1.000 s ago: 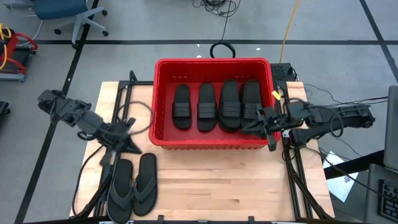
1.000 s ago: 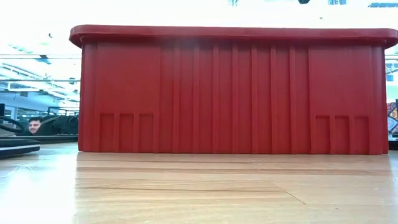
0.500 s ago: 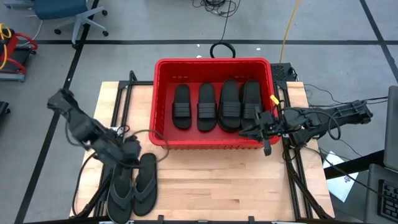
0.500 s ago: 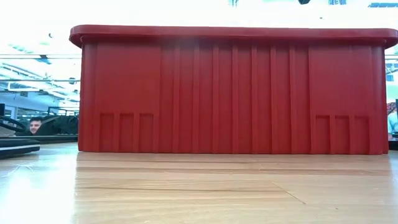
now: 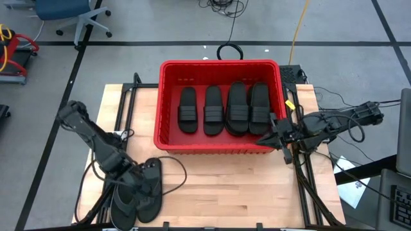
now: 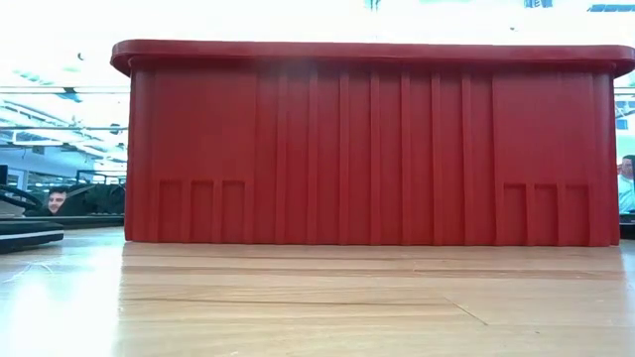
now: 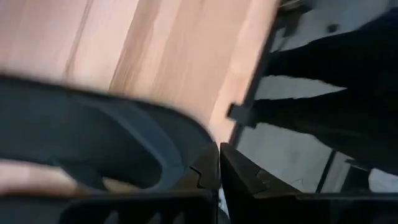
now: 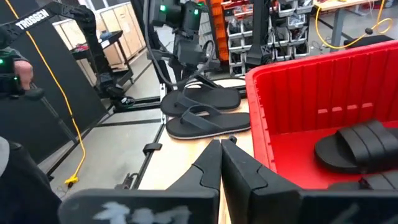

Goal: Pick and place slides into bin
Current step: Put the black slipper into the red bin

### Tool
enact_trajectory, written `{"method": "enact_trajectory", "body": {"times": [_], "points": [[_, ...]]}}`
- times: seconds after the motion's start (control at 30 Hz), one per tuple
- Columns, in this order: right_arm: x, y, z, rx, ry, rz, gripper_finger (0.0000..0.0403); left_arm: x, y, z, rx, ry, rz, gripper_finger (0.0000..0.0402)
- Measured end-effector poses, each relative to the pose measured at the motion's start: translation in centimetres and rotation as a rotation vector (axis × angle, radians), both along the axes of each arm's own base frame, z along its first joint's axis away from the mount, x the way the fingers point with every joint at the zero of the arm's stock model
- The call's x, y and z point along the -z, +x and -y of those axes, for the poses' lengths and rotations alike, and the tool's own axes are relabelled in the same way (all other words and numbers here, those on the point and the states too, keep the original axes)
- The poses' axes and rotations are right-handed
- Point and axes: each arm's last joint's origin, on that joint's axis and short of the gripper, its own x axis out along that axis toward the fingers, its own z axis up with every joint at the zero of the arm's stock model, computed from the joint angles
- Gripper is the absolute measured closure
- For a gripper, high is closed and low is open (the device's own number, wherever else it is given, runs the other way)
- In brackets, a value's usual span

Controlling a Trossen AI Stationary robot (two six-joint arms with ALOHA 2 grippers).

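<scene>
Four black slides (image 5: 225,109) lie side by side on the floor of the red bin (image 5: 218,63), straps up. Two dark grey flip-flops (image 5: 151,206) lie flat on the table's near left corner, and they also show in the right wrist view (image 8: 205,118). My left gripper (image 5: 142,181) is shut and slants down over their far ends. In its wrist view the shut tips (image 7: 219,155) stand beside a flip-flop's strap (image 7: 124,140). My right gripper (image 5: 273,138) is shut and holds nothing. It hangs level by the bin's near right corner (image 8: 261,87). My left gripper comes slanting down from the table's left side. I cannot tell whether its shut fingertips (image 7: 208,168) touch the flip-flops (image 7: 93,124).
In the low view the bin's near wall (image 6: 367,149) fills most of the picture, with bare wood in front of it. Cables (image 5: 173,170) loop over the table beside the flip-flops. Black frame rails (image 5: 302,173) run along both table sides. People (image 6: 57,198) show in the room behind.
My left gripper has swung from beside the bin's left wall toward the table's near edge and down, rolling as it went, and now hangs over the flip-flops. My right gripper has drifted a little toward the table's right edge, off the bin's inside. The flip-flops and slides have not moved.
</scene>
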Motion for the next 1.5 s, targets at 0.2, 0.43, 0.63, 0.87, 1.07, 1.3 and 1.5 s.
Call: {"method": "enact_trajectory", "body": {"times": [0.2,0.43,0.63,0.87,1.07,1.3,1.5], "points": [[-0.1,-0.9,0.1,-0.044,-0.003,-0.004,0.0403,1.7,0.4,-0.1,-0.127,0.081,-0.127,0.0338],[-0.3,-1.5,0.1,-0.117,-0.011,0.018,0.0403,3.5,0.8,-0.9,-0.256,0.076,-0.209,0.0232],[-0.2,-1.5,0.0,-0.146,-0.013,0.012,0.0403,6.7,1.3,-0.3,-0.255,-0.090,-0.182,0.0153],[-0.1,-1.6,-0.1,-0.170,-0.013,-0.004,0.0403,8.4,0.3,-1.3,-0.317,-0.055,-0.280,0.0120],[-0.1,-1.6,-0.1,-0.168,-0.008,-0.004,0.0403,8.5,0.2,-1.6,-0.349,-0.062,-0.336,0.0119],[-0.1,-1.6,0.0,-0.165,-0.009,-0.004,0.0403,8.8,0.6,-1.9,-0.356,-0.046,-0.290,0.0119],[-0.1,-1.6,0.0,-0.164,-0.016,-0.002,0.0403,10.8,0.8,-2.3,-0.354,-0.113,-0.257,0.0130]]}}
